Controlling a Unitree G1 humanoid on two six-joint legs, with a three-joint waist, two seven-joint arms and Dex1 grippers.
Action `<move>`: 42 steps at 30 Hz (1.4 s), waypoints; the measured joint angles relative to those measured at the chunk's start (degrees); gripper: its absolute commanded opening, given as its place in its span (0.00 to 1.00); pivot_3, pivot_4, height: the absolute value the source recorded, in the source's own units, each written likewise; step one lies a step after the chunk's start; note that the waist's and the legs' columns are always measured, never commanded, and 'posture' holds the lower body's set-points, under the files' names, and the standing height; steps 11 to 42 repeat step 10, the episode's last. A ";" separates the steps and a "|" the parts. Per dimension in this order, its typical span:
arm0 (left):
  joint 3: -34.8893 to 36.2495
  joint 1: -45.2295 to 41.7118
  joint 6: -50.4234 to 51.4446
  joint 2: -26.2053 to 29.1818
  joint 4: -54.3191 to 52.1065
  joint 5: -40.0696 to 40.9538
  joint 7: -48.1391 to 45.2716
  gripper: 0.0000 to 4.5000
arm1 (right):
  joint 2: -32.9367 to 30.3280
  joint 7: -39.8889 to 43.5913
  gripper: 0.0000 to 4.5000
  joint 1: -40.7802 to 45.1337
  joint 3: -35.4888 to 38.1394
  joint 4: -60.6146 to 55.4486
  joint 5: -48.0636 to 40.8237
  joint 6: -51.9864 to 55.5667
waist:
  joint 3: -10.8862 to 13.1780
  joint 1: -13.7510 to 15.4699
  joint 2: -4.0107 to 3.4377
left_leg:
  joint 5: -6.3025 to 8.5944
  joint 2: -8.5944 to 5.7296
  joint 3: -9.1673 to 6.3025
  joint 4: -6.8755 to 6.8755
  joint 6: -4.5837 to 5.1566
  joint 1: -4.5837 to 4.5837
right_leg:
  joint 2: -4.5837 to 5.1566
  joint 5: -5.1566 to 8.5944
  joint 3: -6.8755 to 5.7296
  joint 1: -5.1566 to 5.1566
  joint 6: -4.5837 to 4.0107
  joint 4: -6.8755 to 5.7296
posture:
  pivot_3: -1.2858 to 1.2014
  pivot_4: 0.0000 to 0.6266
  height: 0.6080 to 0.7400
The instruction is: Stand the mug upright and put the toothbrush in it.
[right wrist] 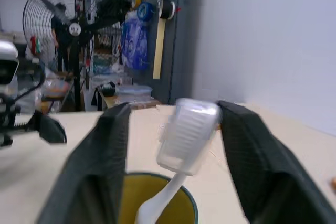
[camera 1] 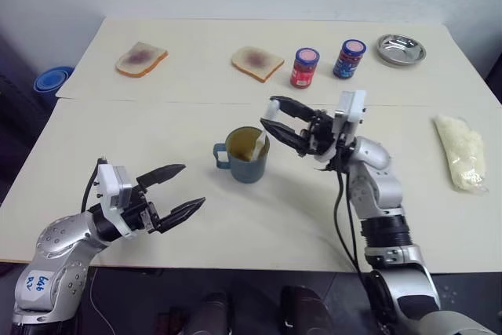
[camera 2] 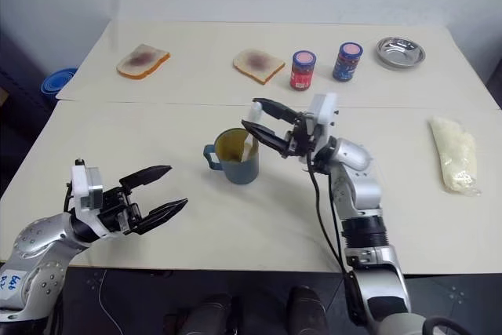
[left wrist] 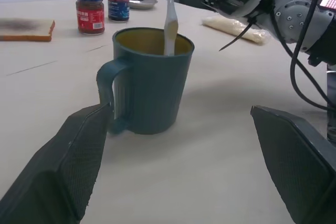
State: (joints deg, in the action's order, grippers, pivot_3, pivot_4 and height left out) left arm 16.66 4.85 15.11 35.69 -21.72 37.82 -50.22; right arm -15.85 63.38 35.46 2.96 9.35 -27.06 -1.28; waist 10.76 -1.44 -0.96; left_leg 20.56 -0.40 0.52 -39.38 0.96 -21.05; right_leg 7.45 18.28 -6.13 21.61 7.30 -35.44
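The mug (camera 1: 247, 154) is seen standing upright near the middle of the tabletop (camera 1: 235, 225), its handle turned toward the left edge, and the toothbrush (left wrist: 170, 19) is seen inside it, handle end down, head up and leaning on the rim. The step in hand is judged to be the release, with the task close to done. The right gripper (camera 1: 271, 121) is held just beside and above the mug's rim, its fingers parted on either side of the brush head; in the right wrist view a gap is seen between pads and head, so nothing is gripped. The left gripper (camera 1: 182, 190) is held wide apart and empty near the front edge, pointed at the mug but well short of it.

The next move is judged to call for a clean withdrawal of the right gripper without the brush head being caught or the mug tipped.

Along the far edge two bread slices (camera 1: 141, 59), a red jar (camera 1: 304, 67), a blue jar (camera 1: 349, 58) and a metal dish (camera 1: 401, 49) are set, and a white wrapped bundle (camera 1: 461, 151) lies by the right edge; none stands in the way
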 measured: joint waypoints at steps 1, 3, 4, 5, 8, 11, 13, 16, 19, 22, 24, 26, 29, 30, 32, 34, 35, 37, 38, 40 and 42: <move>0.44 0.39 -1.08 0.51 0.34 -1.27 -0.02 1.00 | -2.19 0.74 0.84 -1.01 0.42 0.01 0.09 -0.31 | 0.00 0.02 0.00 | 0.00 -0.01 0.00 0.00 0.00 -0.01 | 0.01 0.00 0.00 0.00 0.00 0.00 | 0.52 0.24 1.00; 1.58 1.12 -4.59 0.83 1.64 -4.12 -0.42 1.00 | -7.48 3.64 0.99 -3.92 1.91 0.36 0.72 -2.45 | 0.00 0.33 0.00 | 0.00 -0.03 0.03 0.00 0.01 -0.02 | 0.03 0.00 0.00 -0.01 0.00 0.04 | 0.52 0.24 1.00; 2.08 1.82 -6.85 1.14 2.72 -6.45 -0.38 1.00 | -11.23 6.38 1.00 -5.90 2.42 0.92 1.22 -4.58 | 0.00 0.53 0.00 | 0.02 -0.04 0.06 0.01 0.03 -0.02 | 0.03 0.00 0.00 -0.02 0.00 0.08 | 0.52 0.24 1.00; 2.81 3.10 -8.86 1.58 3.84 -8.44 -0.48 1.00 | -15.19 9.41 1.00 -8.21 2.89 1.97 1.73 -6.62 | 0.00 0.72 0.01 | 0.03 -0.03 0.11 0.02 0.05 0.00 | 0.01 0.00 0.00 -0.04 0.00 0.15 | 0.52 0.24 1.00; 4.60 7.88 -13.56 2.41 7.37 -12.06 -2.29 1.00 | -23.88 17.71 1.00 -15.24 5.25 7.48 3.06 -12.53 | 0.02 1.25 0.03 | 0.05 0.04 0.33 0.12 0.10 0.03 | 0.02 -0.01 0.00 -0.07 0.01 0.36 | 0.52 0.24 1.00; 4.64 8.16 -14.78 2.39 8.36 -12.78 -2.60 1.00 | -24.53 19.58 1.00 -16.44 5.80 8.85 3.07 -14.35 | 0.05 1.13 0.09 | 0.04 0.15 0.49 0.11 0.08 0.11 | -0.01 -0.01 0.02 -0.08 0.02 0.36 | 0.52 0.24 1.00; 4.64 8.16 -14.78 2.39 8.36 -12.78 -2.60 1.00 | -24.53 19.58 1.00 -16.44 5.80 8.85 3.07 -14.35 | 0.05 1.13 0.09 | 0.04 0.15 0.49 0.11 0.08 0.11 | -0.01 -0.01 0.02 -0.08 0.02 0.36 | 0.52 0.24 1.00; 4.64 8.16 -14.78 2.39 8.36 -12.78 -2.60 1.00 | -24.53 19.58 1.00 -16.44 5.80 8.85 3.07 -14.35 | 0.05 1.13 0.09 | 0.04 0.15 0.49 0.11 0.08 0.11 | -0.01 -0.01 0.02 -0.08 0.02 0.36 | 0.52 0.24 1.00; 4.64 8.16 -14.78 2.39 8.36 -12.78 -2.60 1.00 | -24.53 19.58 1.00 -16.44 5.80 8.85 3.07 -14.35 | 0.05 1.13 0.09 | 0.04 0.15 0.49 0.11 0.08 0.11 | -0.01 -0.01 0.02 -0.08 0.02 0.36 | 0.52 0.24 1.00; 4.64 8.16 -14.78 2.39 8.36 -12.78 -2.60 1.00 | -24.53 19.58 1.00 -16.44 5.80 8.85 3.07 -14.35 | 0.05 1.13 0.09 | 0.04 0.15 0.49 0.11 0.08 0.11 | -0.01 -0.01 0.02 -0.08 0.02 0.36 | 0.52 0.24 1.00; 4.64 8.16 -14.78 2.39 8.36 -12.78 -2.60 1.00 | -24.53 19.58 1.00 -16.44 5.80 8.85 3.07 -14.35 | 0.05 1.13 0.09 | 0.04 0.15 0.49 0.11 0.08 0.11 | -0.01 -0.01 0.02 -0.08 0.02 0.36 | 0.52 0.24 1.00; 4.64 8.16 -14.78 2.39 8.36 -12.78 -2.60 1.00 | -24.53 19.58 1.00 -16.44 5.80 8.85 3.07 -14.35 | 0.05 1.13 0.09 | 0.04 0.15 0.49 0.11 0.08 0.11 | -0.01 -0.01 0.02 -0.08 0.02 0.36 | 0.52 0.24 1.00; 4.64 8.16 -14.78 2.39 8.36 -12.78 -2.60 1.00 | -24.53 19.58 1.00 -16.44 5.80 8.85 3.07 -14.35 | 0.05 1.13 0.09 | 0.04 0.15 0.49 0.11 0.08 0.11 | -0.01 -0.01 0.02 -0.08 0.02 0.36 | 0.52 0.24 1.00; 4.64 8.16 -14.78 2.39 8.36 -12.78 -2.60 1.00 | -24.53 19.58 1.00 -16.44 5.80 8.85 3.07 -14.35 | 0.05 1.13 0.09 | 0.04 0.15 0.49 0.11 0.08 0.11 | -0.01 -0.01 0.02 -0.08 0.02 0.36 | 0.52 0.24 1.00; 4.64 8.16 -14.78 2.39 8.36 -12.78 -2.60 1.00 | -24.53 19.58 1.00 -16.44 5.80 8.85 3.07 -14.35 | 0.05 1.13 0.09 | 0.04 0.15 0.49 0.11 0.08 0.11 | -0.01 -0.01 0.02 -0.08 0.02 0.36 | 0.52 0.24 1.00; 4.64 8.16 -14.78 2.39 8.36 -12.78 -2.60 1.00 | -24.53 19.58 1.00 -16.44 5.80 8.85 3.07 -14.35 | 0.05 1.13 0.09 | 0.04 0.15 0.49 0.11 0.08 0.11 | -0.01 -0.01 0.02 -0.08 0.02 0.36 | 0.52 0.24 1.00; 4.64 8.16 -14.78 2.39 8.36 -12.78 -2.60 1.00 | -24.53 19.58 1.00 -16.44 5.80 8.85 3.07 -14.35 | 0.05 1.13 0.09 | 0.04 0.15 0.49 0.11 0.08 0.11 | -0.01 -0.01 0.02 -0.08 0.02 0.36 | 0.52 0.24 1.00; 4.64 8.16 -14.78 2.39 8.36 -12.78 -2.60 1.00 | -24.53 19.58 1.00 -16.44 5.80 8.85 3.07 -14.35 | 0.05 1.13 0.09 | 0.04 0.15 0.49 0.11 0.08 0.11 | -0.01 -0.01 0.02 -0.08 0.02 0.36 | 0.52 0.24 1.00; 4.64 8.16 -14.78 2.39 8.36 -12.78 -2.60 1.00 | -24.53 19.58 1.00 -16.44 5.80 8.85 3.07 -14.35 | 0.05 1.13 0.09 | 0.04 0.15 0.49 0.11 0.08 0.11 | -0.01 -0.01 0.02 -0.08 0.02 0.36 | 0.52 0.24 1.00; 4.64 8.16 -14.78 2.39 8.36 -12.78 -2.60 1.00 | -24.53 19.58 1.00 -16.44 5.80 8.85 3.07 -14.35 | 0.05 1.13 0.09 | 0.04 0.15 0.49 0.11 0.08 0.11 | -0.01 -0.01 0.02 -0.08 0.02 0.36 | 0.52 0.24 1.00; 4.64 8.16 -14.78 2.39 8.36 -12.78 -2.60 1.00 | -24.53 19.58 1.00 -16.44 5.80 8.85 3.07 -14.35 | 0.05 1.13 0.09 | 0.04 0.15 0.49 0.11 0.08 0.11 | -0.01 -0.01 0.02 -0.08 0.02 0.36 | 0.52 0.24 1.00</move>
